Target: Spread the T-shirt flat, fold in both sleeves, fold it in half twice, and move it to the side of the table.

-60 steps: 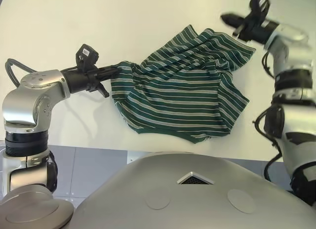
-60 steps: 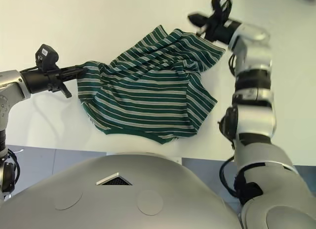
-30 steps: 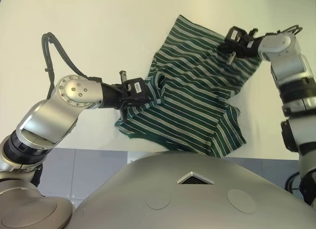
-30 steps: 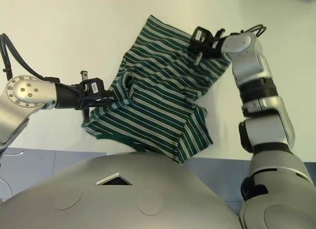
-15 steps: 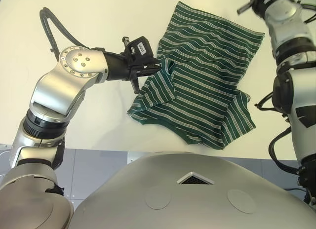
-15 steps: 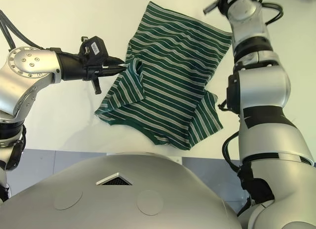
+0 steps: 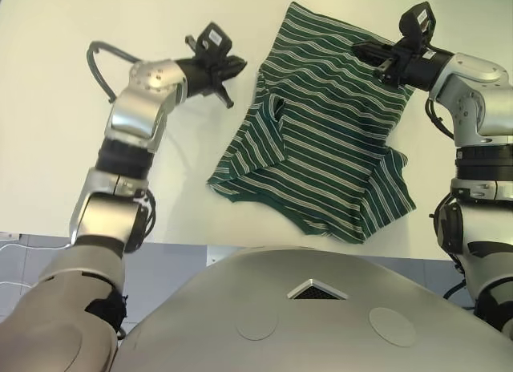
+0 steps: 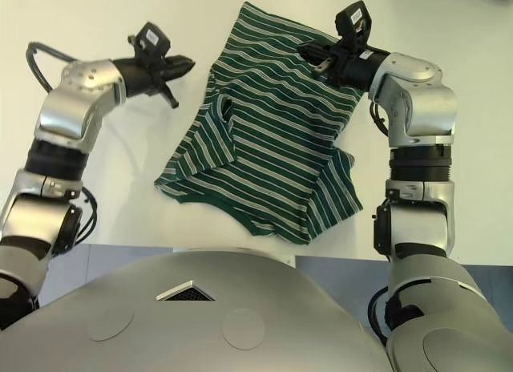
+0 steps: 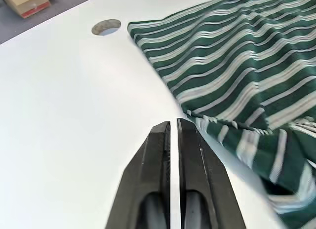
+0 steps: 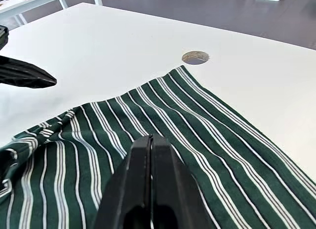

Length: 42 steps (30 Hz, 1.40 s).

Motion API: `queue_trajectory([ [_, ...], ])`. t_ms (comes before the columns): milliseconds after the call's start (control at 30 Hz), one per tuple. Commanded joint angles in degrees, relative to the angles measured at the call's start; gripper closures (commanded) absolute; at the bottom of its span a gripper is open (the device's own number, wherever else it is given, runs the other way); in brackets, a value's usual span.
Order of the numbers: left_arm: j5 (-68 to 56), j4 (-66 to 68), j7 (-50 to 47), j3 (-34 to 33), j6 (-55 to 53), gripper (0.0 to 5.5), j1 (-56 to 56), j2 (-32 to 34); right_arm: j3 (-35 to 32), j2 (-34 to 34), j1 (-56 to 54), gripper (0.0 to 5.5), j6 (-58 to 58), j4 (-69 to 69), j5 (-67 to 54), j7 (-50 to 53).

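— Green striped cotton first: where do we have the T-shirt (image 7: 321,139)?

— Middle of the white worktop (image 7: 72,171). Its far part lies fairly flat, with one far corner just beside the round hole (image 10: 194,57). The near part is rumpled, with a flap (image 7: 252,151) doubled over on our left side, and the near edge sits close to the worktop's front edge.

— And our jaws?

— Left jaws are together, holding nothing, above bare worktop just beside the shirt's left edge. Right jaws are together too, over the far right part of the cloth. We cannot quite tell whether their tips touch it, but no fabric looks pinched.

— What could spoil the spreading from here?

— We judge the doubled flap the main trap. A pinch there may take two layers, so a pull would drag the whole shirt instead of opening it. A pull toward us could also slide the near edge off the worktop. And if one side tugs alone, the flat far part may wrinkle.
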State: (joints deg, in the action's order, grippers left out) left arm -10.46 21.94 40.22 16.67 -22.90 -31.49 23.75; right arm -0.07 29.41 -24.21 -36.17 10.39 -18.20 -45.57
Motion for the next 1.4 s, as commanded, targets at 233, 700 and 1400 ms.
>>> queue_trajectory([
  [233, -2.6, 25.5, 16.1, -6.3, 12.5, 5.48, -8.8, -8.4, -0.9, 3.4, 1.3, 5.50, -0.7, 4.7, 2.3, 1.6],
  [700, 2.1, 51.2, 17.3, -13.9, -3.5, 5.48, -19.9, -5.1, 7.0, 5.8, -7.3, 5.50, -0.5, 16.8, 9.2, -5.4],
  [1400, -8.4, -40.9, -2.2, 4.6, -2.7, 5.48, 25.9, -5.6, -1.4, 2.5, -4.6, 5.50, 1.9, 17.0, 7.5, 3.2],
])
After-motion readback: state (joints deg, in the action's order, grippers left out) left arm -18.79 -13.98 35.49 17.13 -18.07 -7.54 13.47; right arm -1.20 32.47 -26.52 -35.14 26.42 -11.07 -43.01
